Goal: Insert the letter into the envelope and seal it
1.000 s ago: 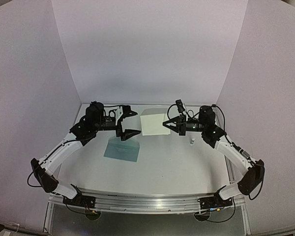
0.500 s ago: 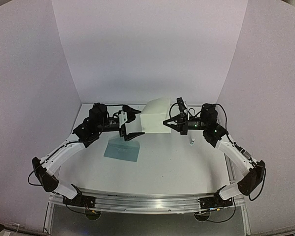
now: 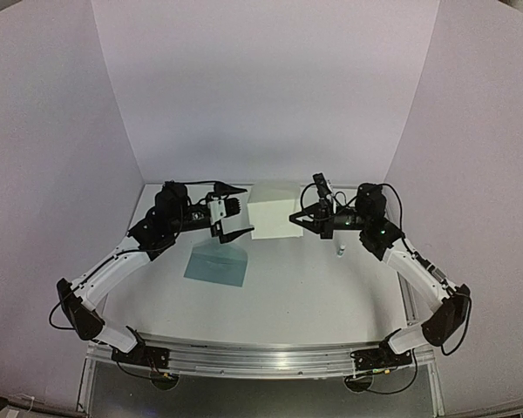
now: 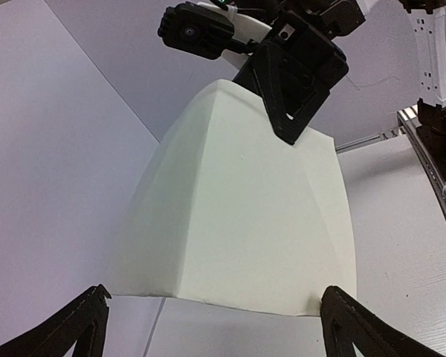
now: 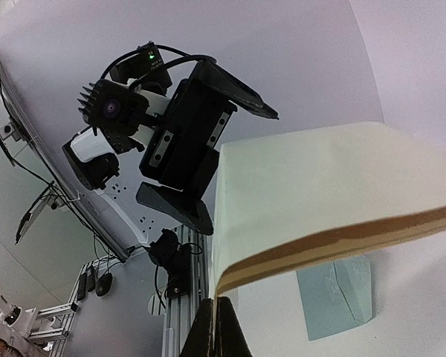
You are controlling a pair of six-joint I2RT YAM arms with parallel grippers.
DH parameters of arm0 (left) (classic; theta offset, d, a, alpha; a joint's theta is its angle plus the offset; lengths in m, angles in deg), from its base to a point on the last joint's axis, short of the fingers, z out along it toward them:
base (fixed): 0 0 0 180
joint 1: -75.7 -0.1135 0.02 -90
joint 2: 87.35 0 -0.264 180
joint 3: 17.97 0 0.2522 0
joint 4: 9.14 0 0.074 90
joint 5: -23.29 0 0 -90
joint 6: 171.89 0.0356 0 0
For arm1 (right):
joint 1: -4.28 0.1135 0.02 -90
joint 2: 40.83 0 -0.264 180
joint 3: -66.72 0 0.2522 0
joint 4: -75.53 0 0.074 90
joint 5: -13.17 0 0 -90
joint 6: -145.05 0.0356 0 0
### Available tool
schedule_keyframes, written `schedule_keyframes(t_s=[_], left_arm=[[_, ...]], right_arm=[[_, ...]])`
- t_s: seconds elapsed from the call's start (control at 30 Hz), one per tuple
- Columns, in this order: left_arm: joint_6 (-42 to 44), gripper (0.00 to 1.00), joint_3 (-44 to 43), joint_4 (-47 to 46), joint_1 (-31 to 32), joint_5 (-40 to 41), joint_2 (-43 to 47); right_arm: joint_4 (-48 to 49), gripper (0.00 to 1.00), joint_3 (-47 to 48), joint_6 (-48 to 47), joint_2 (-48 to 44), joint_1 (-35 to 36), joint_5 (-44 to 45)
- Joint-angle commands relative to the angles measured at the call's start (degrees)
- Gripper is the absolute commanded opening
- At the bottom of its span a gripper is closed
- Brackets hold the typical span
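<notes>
No legible text, none on the letter, none on the envelope

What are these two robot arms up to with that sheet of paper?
The right hand is pinched shut on one edge of the letter, a cream paper sheet, and holds it up above the white table. The left hand is wide open at the sheet's opposite edge, not closed on it. The envelope, a teal paper rectangle, lies flat on the table on the left arm's side. The letter is not in it yet.
</notes>
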State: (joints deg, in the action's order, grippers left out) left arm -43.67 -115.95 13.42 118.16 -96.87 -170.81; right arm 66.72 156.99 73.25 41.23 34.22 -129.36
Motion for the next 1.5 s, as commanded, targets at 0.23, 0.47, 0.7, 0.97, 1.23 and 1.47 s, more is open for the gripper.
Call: schedule_keyframes(t_s=[0.23, 0.47, 0.7, 0.97, 1.23, 1.47], left_arm=[[0.4, 0.96, -2.8, -0.5, 0.9, -5.6, -0.7], [-3.1, 0.84, -5.2, 0.7, 1.0, -3.7, -2.8], [-3.7, 0.59, -5.2, 3.3, 1.1, -6.2, -2.1], [-7.8, 0.3, -4.7, 3.4, 1.1, -7.3, -1.1], [-14.4, 0.06, -4.4, 3.1, 1.0, -8.9, 0.0], [-20.2, 0.0, -4.4, 5.6, 1.0, -9.4, 0.4]], right_arm=[[0.1, 0.0, 2.7, -0.6, 0.0, 0.2, -2.5], [0.2, 0.0, 3.5, -1.5, 0.6, 0.5, -5.3], [0.2, 0.0, 4.0, -2.2, 1.1, 0.5, -5.6], [0.1, 0.0, 4.8, -3.6, 2.1, 0.4, -5.4], [0.0, 0.0, 4.8, -4.5, 2.4, 0.4, -3.9], [-0.4, 0.38, 3.0, -6.5, 0.5, 0.4, 0.1]])
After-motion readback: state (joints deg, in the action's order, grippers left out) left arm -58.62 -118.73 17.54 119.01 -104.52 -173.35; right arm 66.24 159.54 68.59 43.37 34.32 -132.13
